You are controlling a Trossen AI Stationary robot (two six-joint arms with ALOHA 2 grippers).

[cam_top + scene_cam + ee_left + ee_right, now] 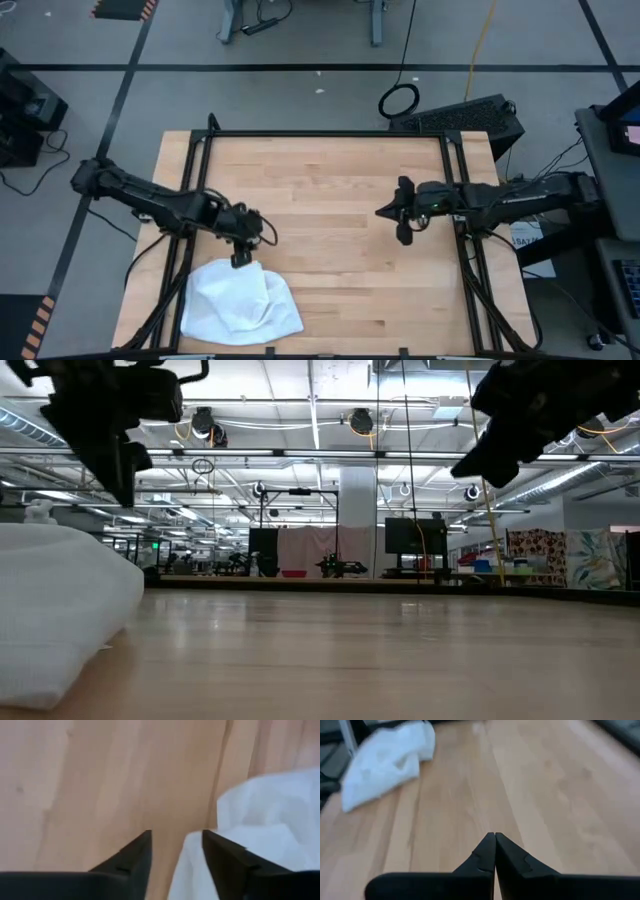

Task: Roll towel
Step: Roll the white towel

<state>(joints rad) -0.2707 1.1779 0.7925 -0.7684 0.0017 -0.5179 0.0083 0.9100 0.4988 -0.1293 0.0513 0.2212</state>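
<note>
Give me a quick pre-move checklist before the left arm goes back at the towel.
1. Towel on the table, inside its edges: ok.
2. Towel laid flat for rolling: not ok, it lies bunched in a heap.
3. Left gripper open, holding nothing: ok, fingers apart with the cloth's edge just beyond them.
4. Left gripper at the towel: ok, above its far edge in the high view.
5. Right gripper shut, clear of the towel: ok, over bare wood.
6. Tidy roll formed: not ok.

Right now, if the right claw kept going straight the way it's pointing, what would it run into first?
Probably only bare tabletop. The right claw, shut, points across the wood, and the towel lies off to one side of that line, by the left claw. Depth is hard to judge, but nothing else shows ahead.
</note>
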